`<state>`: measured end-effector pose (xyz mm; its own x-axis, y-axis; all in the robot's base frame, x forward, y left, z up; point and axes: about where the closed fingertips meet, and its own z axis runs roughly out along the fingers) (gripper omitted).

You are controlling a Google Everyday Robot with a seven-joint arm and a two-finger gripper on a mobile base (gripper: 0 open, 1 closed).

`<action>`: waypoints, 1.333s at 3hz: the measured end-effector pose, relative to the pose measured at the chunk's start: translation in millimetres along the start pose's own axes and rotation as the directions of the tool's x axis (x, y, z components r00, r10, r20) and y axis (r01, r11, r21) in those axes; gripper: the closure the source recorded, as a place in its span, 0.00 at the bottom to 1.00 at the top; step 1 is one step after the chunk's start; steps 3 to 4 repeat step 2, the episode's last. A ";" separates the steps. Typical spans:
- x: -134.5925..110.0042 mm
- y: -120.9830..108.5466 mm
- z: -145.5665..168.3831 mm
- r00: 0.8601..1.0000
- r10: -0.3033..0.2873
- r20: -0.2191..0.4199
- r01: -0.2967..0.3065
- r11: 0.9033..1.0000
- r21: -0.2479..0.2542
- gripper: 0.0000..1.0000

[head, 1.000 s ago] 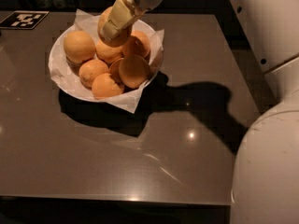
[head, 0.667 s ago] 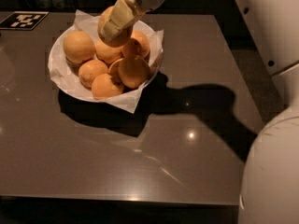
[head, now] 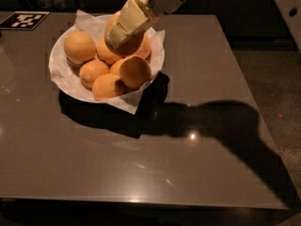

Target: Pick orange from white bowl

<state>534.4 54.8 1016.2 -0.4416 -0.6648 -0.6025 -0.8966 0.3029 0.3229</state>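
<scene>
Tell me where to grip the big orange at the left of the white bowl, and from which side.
Grip the left orange across its widest middle, coming from straight above: its top is bare, while other oranges crowd its right and the white bowl rim sits close on its left. The gripper hangs over the pile's middle, to its right.

Black-and-white marker tag [head: 23,20] on table [head: 141,168]; no legible text.
</scene>
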 end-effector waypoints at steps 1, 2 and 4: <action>17.3 15.1 -7.9 0.998 0.061 -0.015 -0.061 0.998 0.002 1.00; 15.2 14.4 -6.4 0.998 0.060 -0.009 -0.060 0.998 0.003 1.00; 15.2 14.4 -6.4 0.998 0.060 -0.009 -0.060 0.998 0.003 1.00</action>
